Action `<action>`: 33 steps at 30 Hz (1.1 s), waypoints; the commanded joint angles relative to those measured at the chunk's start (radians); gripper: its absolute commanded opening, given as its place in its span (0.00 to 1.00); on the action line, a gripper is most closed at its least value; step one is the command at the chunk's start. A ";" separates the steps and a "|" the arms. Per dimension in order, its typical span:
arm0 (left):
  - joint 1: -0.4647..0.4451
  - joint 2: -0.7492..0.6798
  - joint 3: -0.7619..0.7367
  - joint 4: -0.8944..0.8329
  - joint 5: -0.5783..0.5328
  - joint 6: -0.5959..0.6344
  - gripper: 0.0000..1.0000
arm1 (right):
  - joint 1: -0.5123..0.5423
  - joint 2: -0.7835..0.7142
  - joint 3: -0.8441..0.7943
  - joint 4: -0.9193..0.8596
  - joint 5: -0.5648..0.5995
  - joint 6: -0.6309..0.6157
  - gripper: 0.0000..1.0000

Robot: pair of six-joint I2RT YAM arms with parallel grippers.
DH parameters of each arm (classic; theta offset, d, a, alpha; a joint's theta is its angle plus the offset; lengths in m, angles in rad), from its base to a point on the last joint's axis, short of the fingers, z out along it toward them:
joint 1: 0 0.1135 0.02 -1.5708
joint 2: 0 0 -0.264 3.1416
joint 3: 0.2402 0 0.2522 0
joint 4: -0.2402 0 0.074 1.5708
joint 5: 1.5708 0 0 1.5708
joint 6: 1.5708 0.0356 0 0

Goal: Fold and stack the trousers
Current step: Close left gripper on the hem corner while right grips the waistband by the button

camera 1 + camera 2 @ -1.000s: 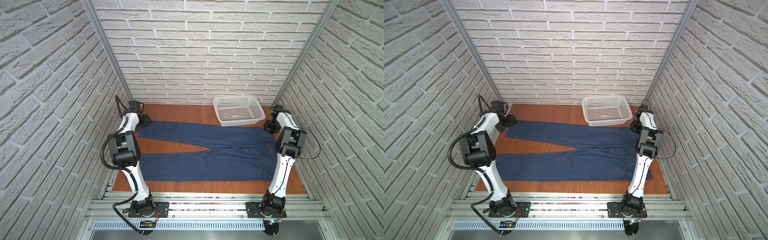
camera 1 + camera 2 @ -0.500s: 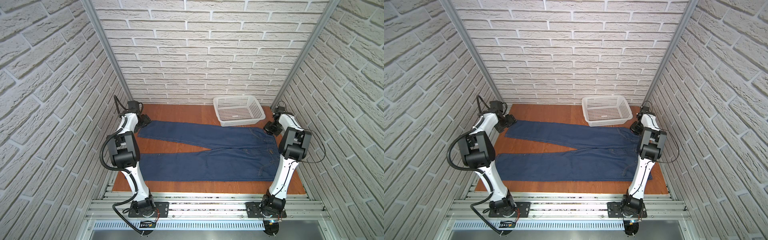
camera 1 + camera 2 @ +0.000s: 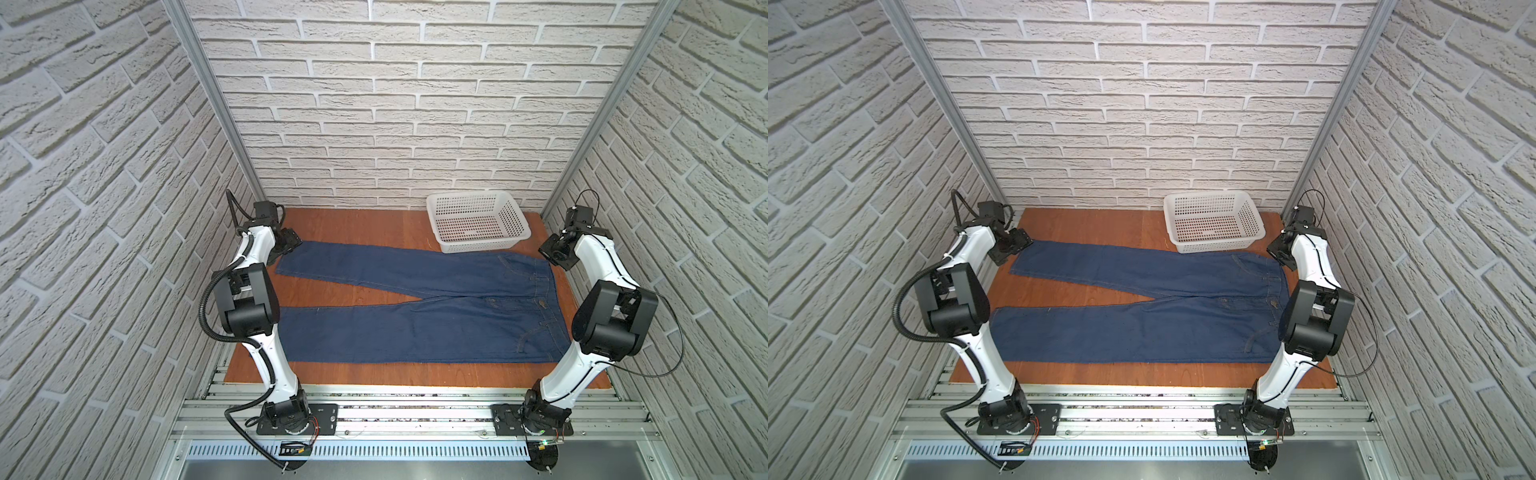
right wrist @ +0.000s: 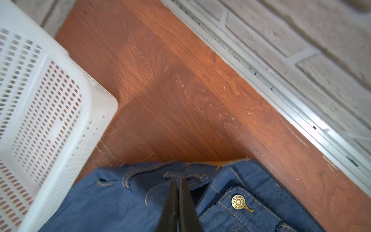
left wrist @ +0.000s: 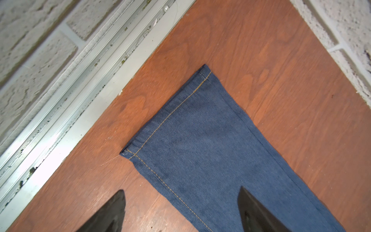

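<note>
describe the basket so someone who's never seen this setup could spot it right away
Start at the brown wooden tabletop and follow it to its far edge, under the brick back wall, right of centre. There the basket stands just behind the waist end of the jeans. It is the only white, rigid, hole-patterned thing; the jeans are flat dark blue cloth.

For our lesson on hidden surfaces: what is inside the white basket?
Inside the basket only its perforated floor shows, no items. The near wall covers a strip of floor.

one pair of trousers, one basket, one table, two arms: left arm, right arm
</note>
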 commanded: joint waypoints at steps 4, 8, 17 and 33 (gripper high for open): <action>0.036 0.068 0.090 -0.033 0.018 0.007 0.87 | 0.005 -0.088 -0.075 0.056 -0.039 0.015 0.05; 0.049 0.167 0.239 -0.103 0.012 0.023 0.88 | 0.008 -0.133 -0.138 0.081 -0.050 0.019 0.05; 0.050 0.535 0.770 -0.341 0.026 0.079 0.85 | 0.042 -0.178 -0.207 0.118 -0.096 0.024 0.05; 0.005 0.704 0.895 -0.329 0.061 0.072 0.80 | 0.079 -0.176 -0.211 0.132 -0.140 0.029 0.05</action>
